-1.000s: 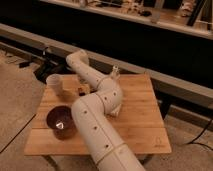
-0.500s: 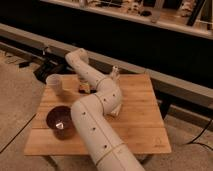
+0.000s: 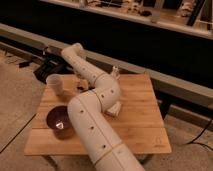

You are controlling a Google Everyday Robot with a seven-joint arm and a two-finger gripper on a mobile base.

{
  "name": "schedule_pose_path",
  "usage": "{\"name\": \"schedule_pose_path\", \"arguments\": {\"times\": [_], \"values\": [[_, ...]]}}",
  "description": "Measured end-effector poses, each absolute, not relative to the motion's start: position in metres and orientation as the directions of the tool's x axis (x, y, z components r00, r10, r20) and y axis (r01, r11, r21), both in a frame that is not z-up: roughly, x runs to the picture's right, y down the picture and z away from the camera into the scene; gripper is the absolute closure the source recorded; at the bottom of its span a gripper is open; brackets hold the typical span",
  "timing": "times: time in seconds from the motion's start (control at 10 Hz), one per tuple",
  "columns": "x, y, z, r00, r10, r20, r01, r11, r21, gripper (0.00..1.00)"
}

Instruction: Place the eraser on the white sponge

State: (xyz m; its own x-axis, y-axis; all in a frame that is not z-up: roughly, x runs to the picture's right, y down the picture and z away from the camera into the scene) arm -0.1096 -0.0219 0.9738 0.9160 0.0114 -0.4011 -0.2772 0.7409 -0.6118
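The gripper (image 3: 80,84) hangs low over the far left of the tabletop (image 3: 140,125), just beside the pale cup (image 3: 55,84), its fingers drawn together. The white sponge (image 3: 114,108) lies against the arm's (image 3: 92,125) right side near the middle. I cannot make out the eraser.
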Motion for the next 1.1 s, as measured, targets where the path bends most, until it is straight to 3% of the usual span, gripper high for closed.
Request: {"name": "schedule_pose_path", "arguments": {"times": [1.1], "values": [[-0.1111,-0.0125,0.9632,0.876,0.015,-0.482,-0.334,0.739,-0.584,1.0]]}}
